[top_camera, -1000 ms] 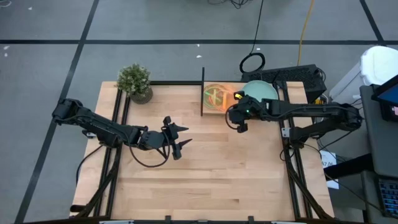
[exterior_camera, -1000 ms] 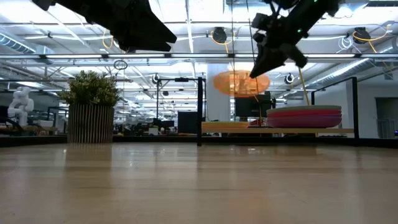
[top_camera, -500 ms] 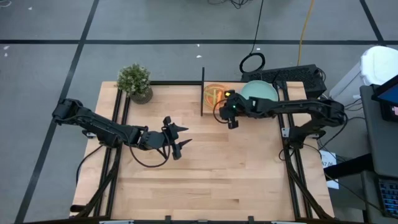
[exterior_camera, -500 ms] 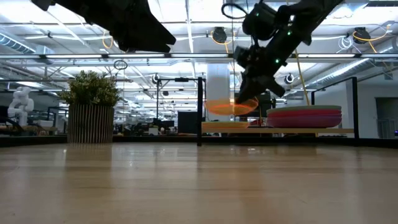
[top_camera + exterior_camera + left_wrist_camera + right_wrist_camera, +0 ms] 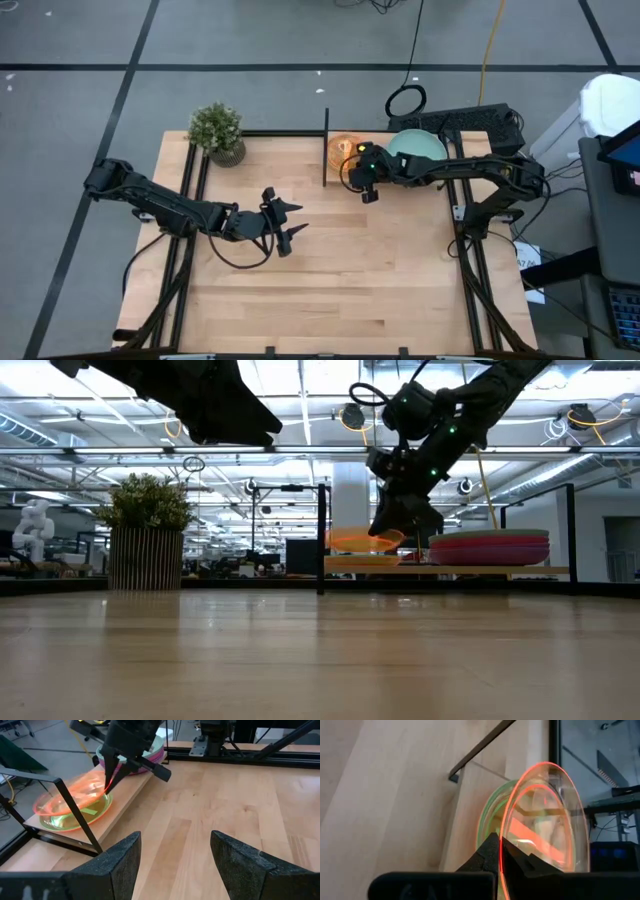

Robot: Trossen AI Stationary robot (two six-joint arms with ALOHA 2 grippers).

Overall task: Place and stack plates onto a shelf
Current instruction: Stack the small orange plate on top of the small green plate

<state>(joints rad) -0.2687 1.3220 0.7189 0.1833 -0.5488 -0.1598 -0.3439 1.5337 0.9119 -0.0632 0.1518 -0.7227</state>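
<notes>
Now orange plate (image 5: 70,797) pinched by rim in right gripper (image 5: 111,782), held tilted just above green plates (image 5: 82,815) on shelf (image 5: 125,805). Right arm stretched over shelf. Left gripper (image 5: 285,225) parted, parked well apart from shelf.

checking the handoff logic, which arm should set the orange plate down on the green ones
Right. The right gripper already pinches the orange plate by its rim, tilted just over the green plates on the shelf. The left gripper hangs open mid-table.
</notes>
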